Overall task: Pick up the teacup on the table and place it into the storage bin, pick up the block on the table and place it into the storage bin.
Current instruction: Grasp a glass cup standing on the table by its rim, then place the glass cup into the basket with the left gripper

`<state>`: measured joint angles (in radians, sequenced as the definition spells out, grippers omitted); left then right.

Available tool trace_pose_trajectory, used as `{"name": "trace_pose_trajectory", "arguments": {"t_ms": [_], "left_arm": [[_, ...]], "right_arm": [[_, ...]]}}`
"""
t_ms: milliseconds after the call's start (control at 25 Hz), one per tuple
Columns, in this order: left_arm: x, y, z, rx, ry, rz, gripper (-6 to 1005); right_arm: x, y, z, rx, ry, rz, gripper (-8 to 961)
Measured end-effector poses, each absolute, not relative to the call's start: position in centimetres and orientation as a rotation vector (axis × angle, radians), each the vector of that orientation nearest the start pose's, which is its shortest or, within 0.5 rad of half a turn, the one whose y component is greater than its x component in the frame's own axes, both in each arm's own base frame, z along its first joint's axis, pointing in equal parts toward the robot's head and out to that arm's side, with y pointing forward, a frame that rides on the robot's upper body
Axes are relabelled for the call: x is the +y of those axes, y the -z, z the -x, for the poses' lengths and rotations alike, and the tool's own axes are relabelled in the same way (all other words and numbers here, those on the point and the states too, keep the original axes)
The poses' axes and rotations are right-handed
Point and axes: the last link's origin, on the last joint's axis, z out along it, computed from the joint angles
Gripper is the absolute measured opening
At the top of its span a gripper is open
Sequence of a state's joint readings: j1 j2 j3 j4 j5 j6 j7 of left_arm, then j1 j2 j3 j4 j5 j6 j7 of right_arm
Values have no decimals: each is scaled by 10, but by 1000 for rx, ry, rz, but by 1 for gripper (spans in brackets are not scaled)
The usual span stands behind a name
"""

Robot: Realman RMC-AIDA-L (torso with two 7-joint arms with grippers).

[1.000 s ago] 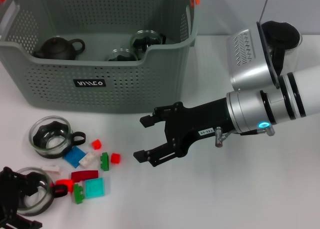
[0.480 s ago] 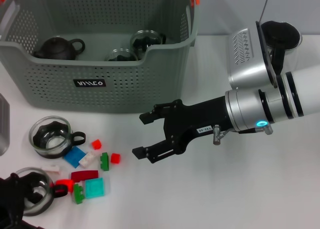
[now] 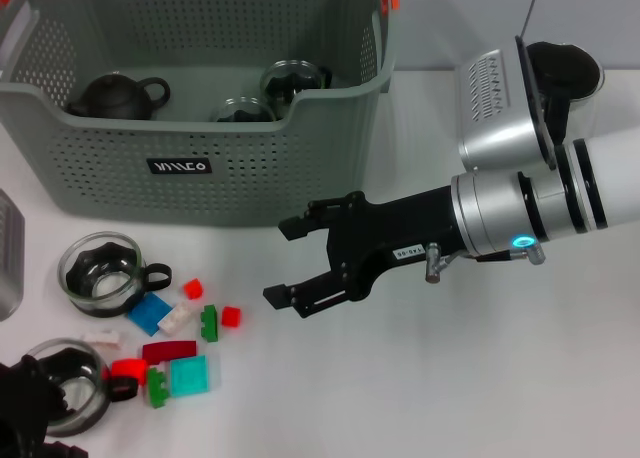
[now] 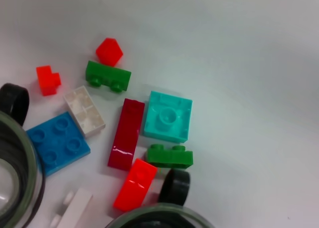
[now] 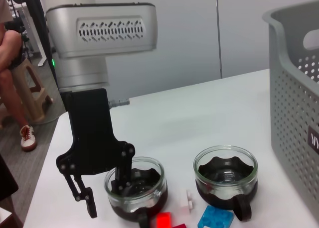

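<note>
Two glass teacups stand on the table left of centre, one [image 3: 100,275] below the storage bin [image 3: 180,168] and one [image 3: 66,396] near the front edge. My left gripper [image 3: 25,408] [image 5: 103,198] is open at the nearer teacup [image 5: 135,185], one finger inside the rim and one outside. Loose blocks lie between the cups: a teal block [image 3: 188,376] [image 4: 168,116], a blue block [image 3: 150,313], a dark red block [image 4: 126,133] and small red and green ones. My right gripper [image 3: 285,261] hovers open to the right of the blocks, holding nothing.
The storage bin holds a dark teapot [image 3: 117,94] and two glass cups [image 3: 290,80]. My left arm's grey housing [image 3: 8,253] shows at the left edge. A person [image 5: 12,68] sits beyond the table's end.
My right gripper has drifted a little toward the storage bin. My left arm's housing has come into sight at the left edge, and its gripper has sunk lower at the near teacup.
</note>
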<state>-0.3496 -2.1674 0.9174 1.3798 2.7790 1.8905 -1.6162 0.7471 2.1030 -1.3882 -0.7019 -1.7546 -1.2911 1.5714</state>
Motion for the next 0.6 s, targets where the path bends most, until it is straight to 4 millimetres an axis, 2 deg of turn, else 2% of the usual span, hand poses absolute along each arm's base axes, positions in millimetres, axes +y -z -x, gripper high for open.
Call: {"name": "trace_pose_trajectory", "arguments": {"t_ms": [120,320,600], "left_arm": [[257,-45,297,-621,-627,2969,410],[258,-46,298,-632,-642,2954,175],[258,-46,296,-630,-636,2958,82]], "right_arm": [[355,87,-140,283,-455,3089,922],[355,85,-140,286,-470,3084,921],[355,85,-139,285,-473,3086,925]]}}
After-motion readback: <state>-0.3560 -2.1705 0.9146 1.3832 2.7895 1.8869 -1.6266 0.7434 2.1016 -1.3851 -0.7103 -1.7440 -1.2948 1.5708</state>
